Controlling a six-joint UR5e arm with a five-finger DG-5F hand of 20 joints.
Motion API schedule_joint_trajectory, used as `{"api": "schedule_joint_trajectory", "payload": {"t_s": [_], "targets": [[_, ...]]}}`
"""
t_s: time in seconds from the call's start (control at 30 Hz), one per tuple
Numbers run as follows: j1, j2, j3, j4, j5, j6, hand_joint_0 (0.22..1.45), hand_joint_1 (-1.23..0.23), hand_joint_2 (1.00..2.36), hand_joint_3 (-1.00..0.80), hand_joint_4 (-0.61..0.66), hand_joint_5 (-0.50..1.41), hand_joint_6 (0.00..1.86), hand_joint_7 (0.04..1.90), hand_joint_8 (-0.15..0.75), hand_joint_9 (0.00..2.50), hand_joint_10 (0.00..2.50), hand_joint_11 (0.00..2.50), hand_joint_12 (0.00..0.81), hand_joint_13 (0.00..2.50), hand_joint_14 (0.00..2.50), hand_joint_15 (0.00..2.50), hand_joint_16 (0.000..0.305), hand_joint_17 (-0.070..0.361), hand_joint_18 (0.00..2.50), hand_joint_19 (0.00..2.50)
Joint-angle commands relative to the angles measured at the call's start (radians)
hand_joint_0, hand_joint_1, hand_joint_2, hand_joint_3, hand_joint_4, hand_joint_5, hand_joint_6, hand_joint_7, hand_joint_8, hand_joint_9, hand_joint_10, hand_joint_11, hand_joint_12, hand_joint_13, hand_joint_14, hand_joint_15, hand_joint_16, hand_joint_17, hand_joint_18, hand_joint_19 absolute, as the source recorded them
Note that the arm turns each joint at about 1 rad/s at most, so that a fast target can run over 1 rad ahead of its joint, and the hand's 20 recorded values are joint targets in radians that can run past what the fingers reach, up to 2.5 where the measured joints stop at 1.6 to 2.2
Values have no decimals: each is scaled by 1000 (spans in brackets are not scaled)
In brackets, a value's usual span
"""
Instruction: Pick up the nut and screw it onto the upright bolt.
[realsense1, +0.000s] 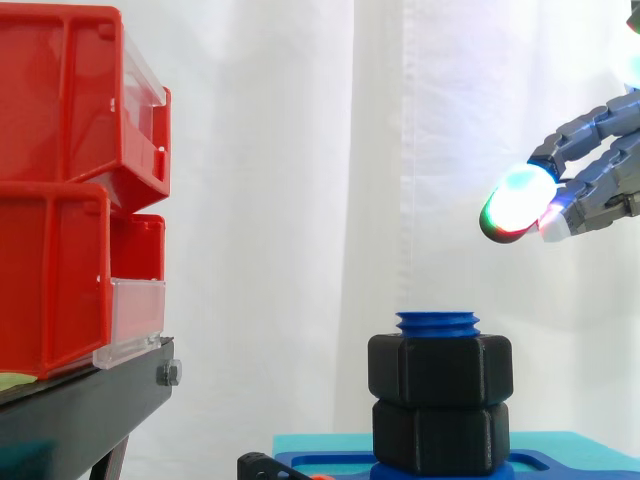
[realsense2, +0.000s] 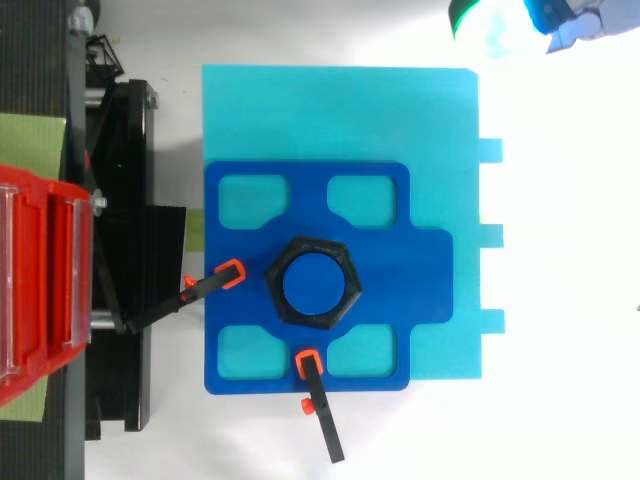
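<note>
Backdrop's just a white curtain (realsense1: 300, 150), hanging in soft folds and lit pretty bright. On the left there are red bins (realsense1: 60, 200) stacked in two tiers, each with a clear front panel (realsense1: 135, 320), sitting on a black stand (realsense1: 90, 410). From above, the tabletop (realsense2: 560, 300) is plain white and washes out in the light on the right, and a green sheet (realsense2: 30, 140) pokes out under the stand.
</note>
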Motion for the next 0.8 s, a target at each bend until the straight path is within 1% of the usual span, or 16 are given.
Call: {"api": "schedule_joint_trajectory", "payload": {"t_s": [0.0,0.1,0.17,0.27,0.33,0.37,0.47,0.57,0.67,0.77], "targets": [[-1,0,0,1,-1,4,486,-320,1000,-500,117,-252,502,711,193,0,0,0,334,0,0,0,44,99,0,0],[1,0,0,1,1,4,485,-320,1000,-500,125,-254,502,752,192,0,0,0,335,0,0,0,44,99,0,0],[-1,0,0,1,2,4,485,-321,1000,-500,121,-252,502,709,194,0,0,0,336,0,0,0,44,99,0,0],[-1,0,0,0,2,4,485,-321,1000,-500,123,-254,502,740,192,0,0,0,334,0,0,0,44,98,0,0],[1,0,0,0,2,4,485,-321,1000,-500,116,-257,502,725,193,0,0,0,335,0,0,0,44,99,0,0],[1,0,0,0,2,4,486,-321,1000,-500,113,-255,502,690,193,0,0,0,335,0,0,0,44,99,0,0],[1,0,0,0,2,4,487,-320,1000,-500,116,-256,502,718,192,0,0,0,334,0,0,0,44,98,0,0],[2,0,0,0,2,4,487,-323,1000,-500,110,-255,502,680,192,0,0,0,335,0,0,0,44,99,0,0],[5,0,0,0,2,4,487,-324,1000,-500,115,-255,502,725,189,0,0,0,334,0,0,0,44,99,0,0],[5,0,0,0,2,4,487,-326,1000,-500,108,-254,502,675,189,0,0,0,334,0,0,0,44,99,0,0]]}}
